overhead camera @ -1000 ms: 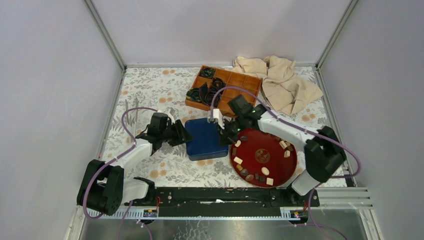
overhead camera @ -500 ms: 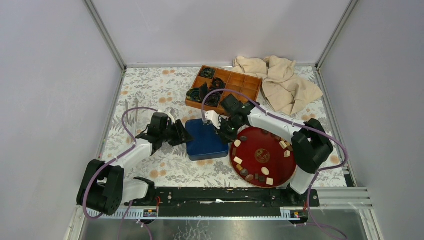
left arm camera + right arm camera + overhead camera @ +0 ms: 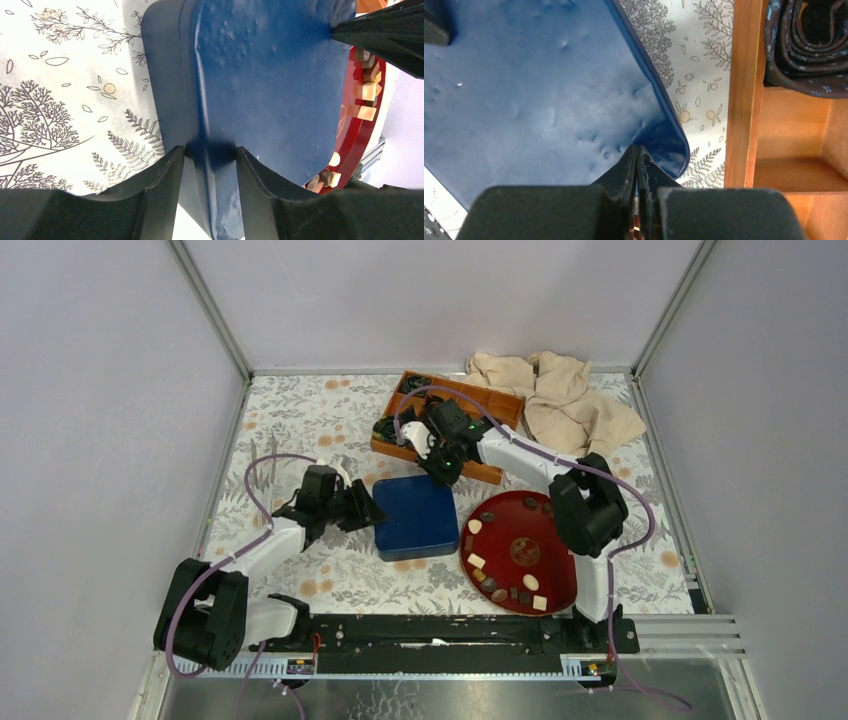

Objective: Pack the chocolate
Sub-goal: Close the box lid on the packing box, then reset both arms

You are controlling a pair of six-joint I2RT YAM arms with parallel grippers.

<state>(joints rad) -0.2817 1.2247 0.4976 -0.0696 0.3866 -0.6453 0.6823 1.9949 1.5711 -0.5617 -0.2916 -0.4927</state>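
The chocolate lies as several small brown and cream pieces round the rim of a red plate; some pieces also show in the left wrist view. A blue box sits left of the plate. My left gripper clamps the box's left edge, and the blue rim runs between its fingers. My right gripper hovers over the box's far right corner, its fingers pressed together with nothing seen between them.
A wooden compartment tray stands behind the box, with dark rolled-up ties or belts in it; its wall is just right of my right gripper. A beige cloth is heaped at the back right.
My right arm has swung from the red plate's left rim back and left, to the blue box's far corner near the wooden tray. The left arm has stayed put.
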